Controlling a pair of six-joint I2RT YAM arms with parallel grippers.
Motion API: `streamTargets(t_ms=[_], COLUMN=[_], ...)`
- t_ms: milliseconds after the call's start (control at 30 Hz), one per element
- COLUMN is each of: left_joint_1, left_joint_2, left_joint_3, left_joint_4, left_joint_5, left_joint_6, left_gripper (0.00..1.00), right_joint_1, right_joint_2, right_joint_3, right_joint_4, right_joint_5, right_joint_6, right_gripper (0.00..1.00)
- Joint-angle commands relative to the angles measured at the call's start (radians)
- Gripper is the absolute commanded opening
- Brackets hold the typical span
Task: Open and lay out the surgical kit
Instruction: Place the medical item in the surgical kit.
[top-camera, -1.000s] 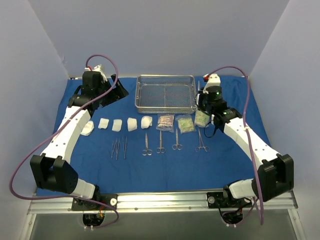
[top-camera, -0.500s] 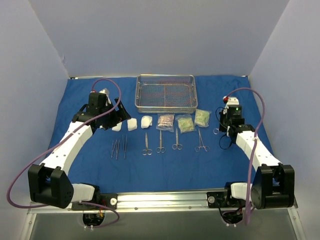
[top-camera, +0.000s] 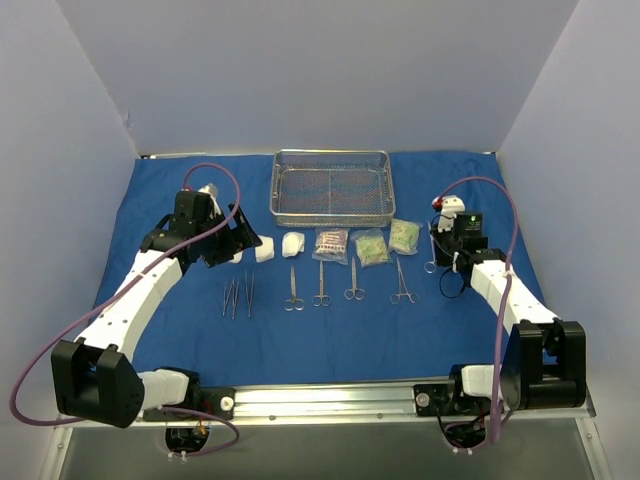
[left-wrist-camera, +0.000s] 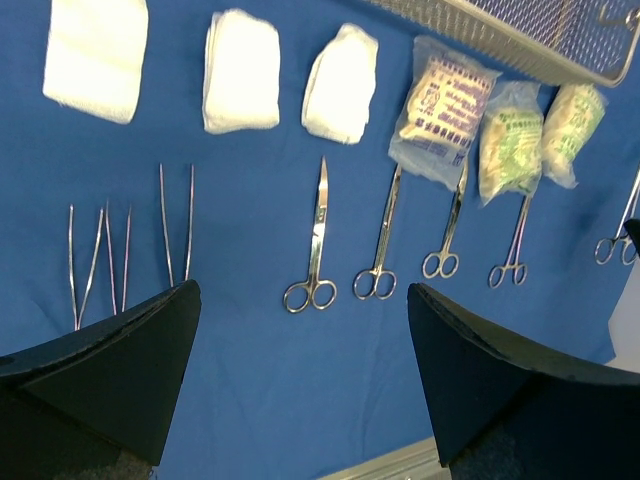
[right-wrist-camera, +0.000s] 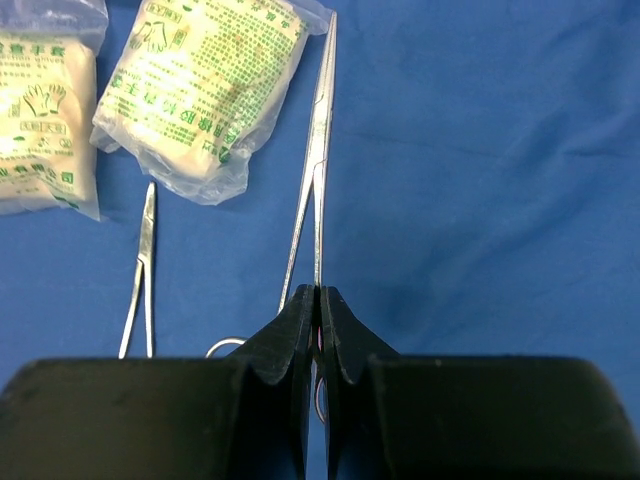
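Overhead, a blue cloth (top-camera: 330, 335) covers the table, boxed in by pale walls (top-camera: 320, 80). The wire-mesh tray (top-camera: 300, 212) sits at the far middle. Gauze pads (left-wrist-camera: 240, 70), packets (top-camera: 371, 246), tweezers (top-camera: 238, 298) and scissors (top-camera: 293, 288) lie in rows before it. My left gripper (top-camera: 243, 238) hangs wide open and empty above the gauze pads, with my arm hiding some. My right gripper (right-wrist-camera: 318, 292) is pinched closed on forceps (right-wrist-camera: 320, 130), whose ring handles are mostly hidden.
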Motion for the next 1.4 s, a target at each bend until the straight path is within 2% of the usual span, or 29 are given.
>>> streamTargets(t_ms=[0, 100, 233, 567, 833, 1367], left_joint_1=[-0.002, -0.002, 0.0, 0.0, -0.002, 0.0], left_joint_2=[-0.008, 0.009, 0.047, 0.098, 0.113, 0.133], left_joint_3=[-0.009, 0.008, 0.025, 0.058, 0.04, 0.038], left_joint_4=[0.004, -0.008, -0.013, -0.027, -0.005, -0.002], left_joint_5=[0.028, 0.015, 0.001, -0.038, -0.069, -0.114], left_joint_6=[-0.008, -0.001, 0.0, -0.001, -0.003, -0.003], left_gripper=[0.94, 0.94, 0.94, 0.94, 0.94, 0.94], right_joint_1=[-0.009, -0.006, -0.006, 0.011, 0.069, 0.073], right_joint_2=[-0.019, -0.014, -0.03, -0.009, 0.092, 0.187], right_joint_3=[0.001, 0.006, -0.002, -0.012, -0.011, 0.009], right_joint_4=[-0.011, -0.022, -0.022, -0.048, -0.091, -0.143], right_joint_5=[-0.003, -0.053, 0.022, 0.064, 0.113, 0.114], right_joint_6=[-0.076, -0.104, -0.111, -0.134, -0.198, -0.238], right_gripper=[0.0, 0.0, 0.0, 0.0, 0.0, 0.0])
